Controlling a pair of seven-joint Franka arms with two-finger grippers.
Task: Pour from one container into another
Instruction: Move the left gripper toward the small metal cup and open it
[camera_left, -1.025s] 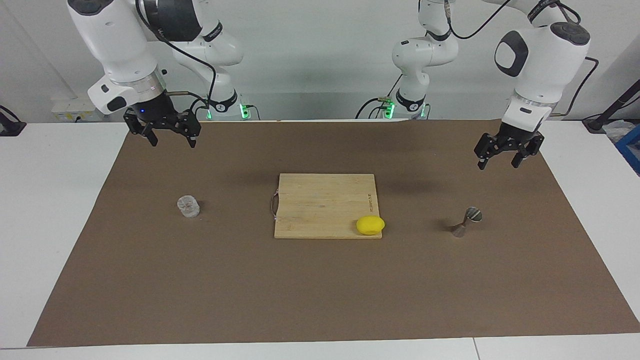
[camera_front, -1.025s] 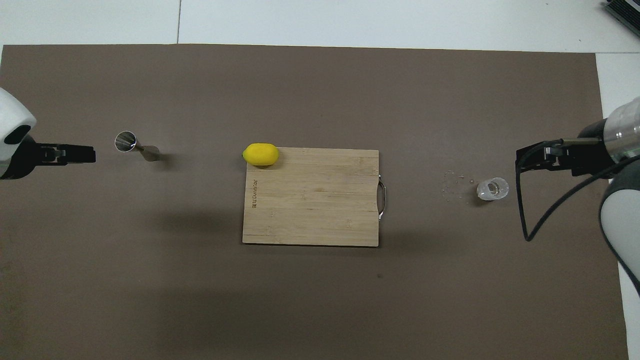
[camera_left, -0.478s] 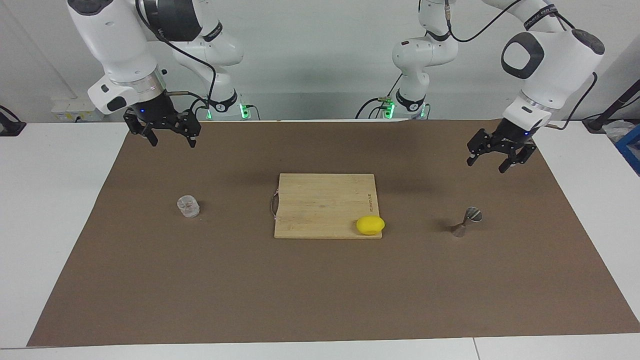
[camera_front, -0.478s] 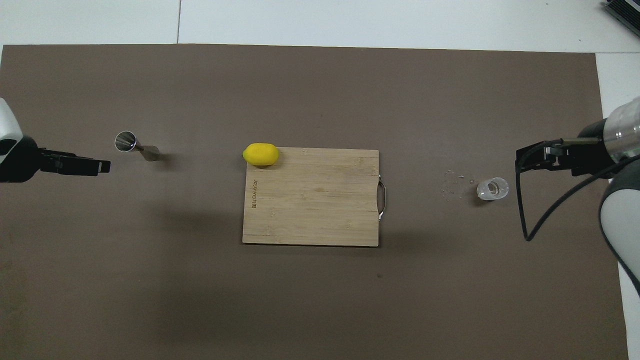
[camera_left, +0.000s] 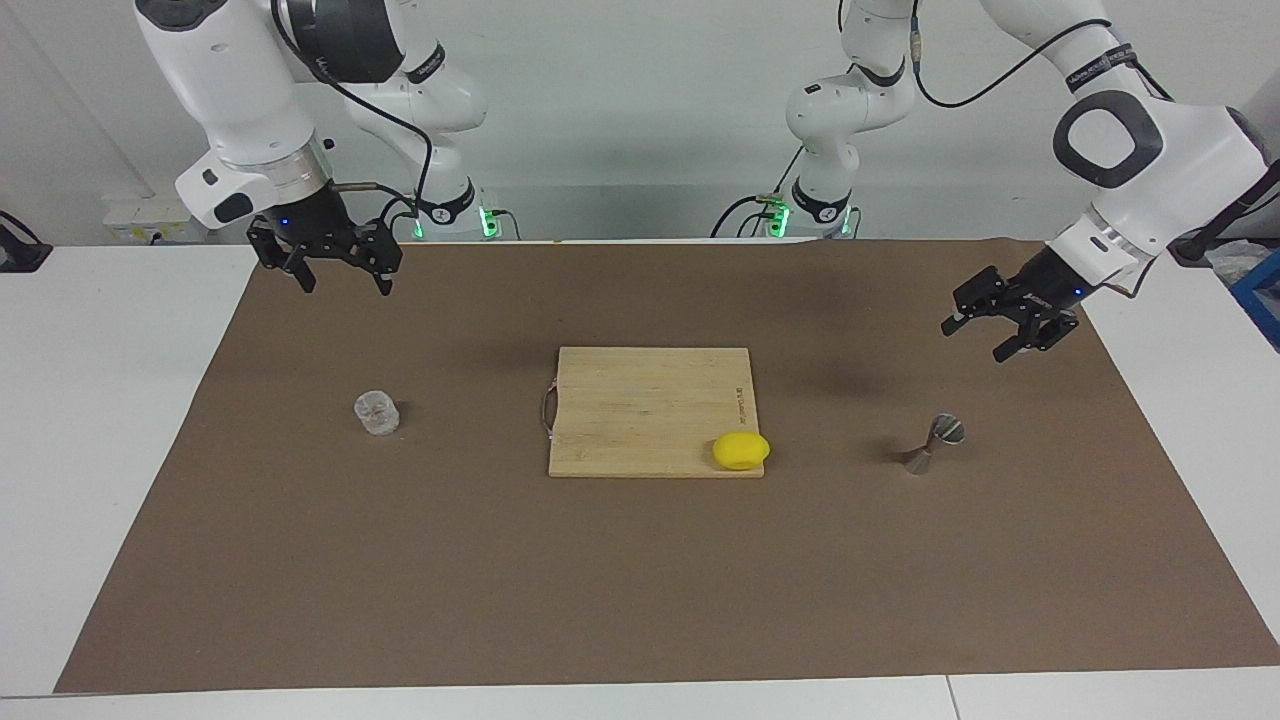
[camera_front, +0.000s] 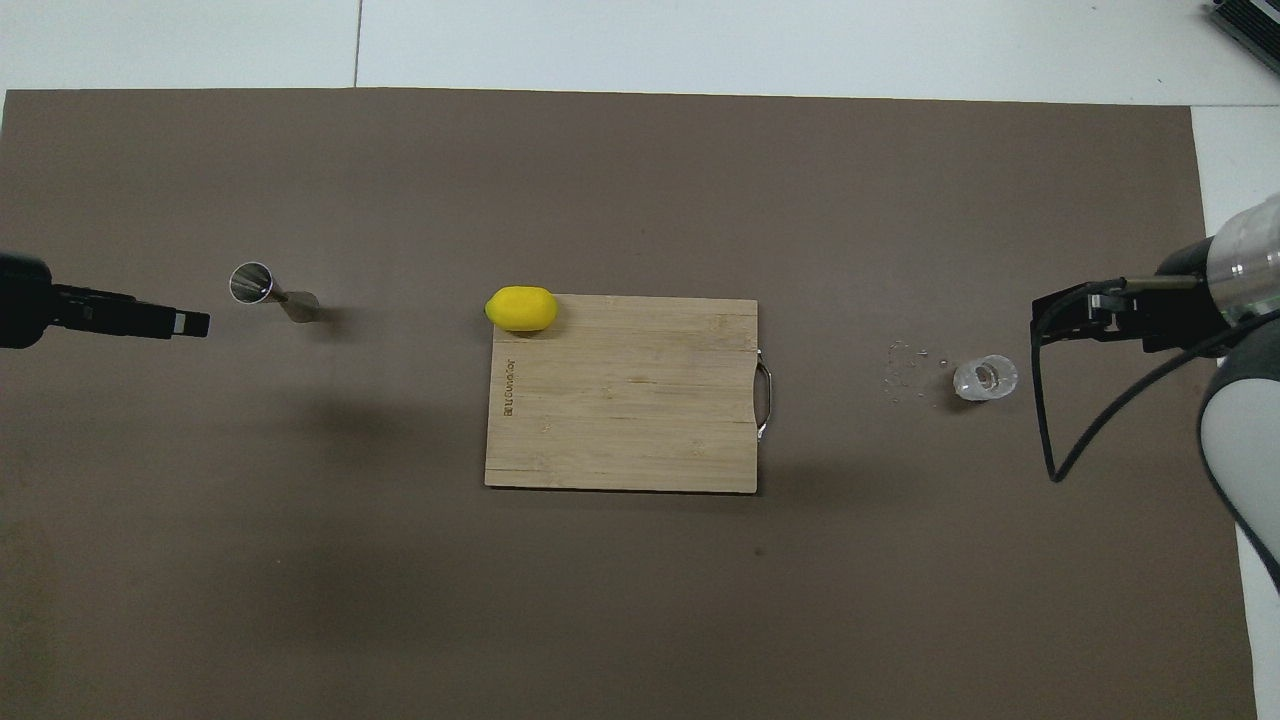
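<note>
The small clear glass cup (camera_left: 377, 413) (camera_front: 985, 378) stands on the brown mat toward the right arm's end of the table. The steel hourglass jigger (camera_left: 932, 445) (camera_front: 272, 292) stands on the mat toward the left arm's end. My left gripper (camera_left: 975, 340) (camera_front: 190, 322) hangs open and tilted over bare mat beside the jigger, apart from it and empty. My right gripper (camera_left: 345, 285) (camera_front: 1050, 325) hangs open over the mat beside the glass cup, also empty.
A bamboo cutting board (camera_left: 640, 410) (camera_front: 620, 400) lies mid-table, with a yellow lemon (camera_left: 741, 450) (camera_front: 521, 308) at its corner toward the jigger. A few droplets (camera_front: 905, 365) lie on the mat (camera_left: 640, 580) between the cup and the board.
My left arm has barely moved, but its gripper has tilted. The right arm, cup and jigger have not moved.
</note>
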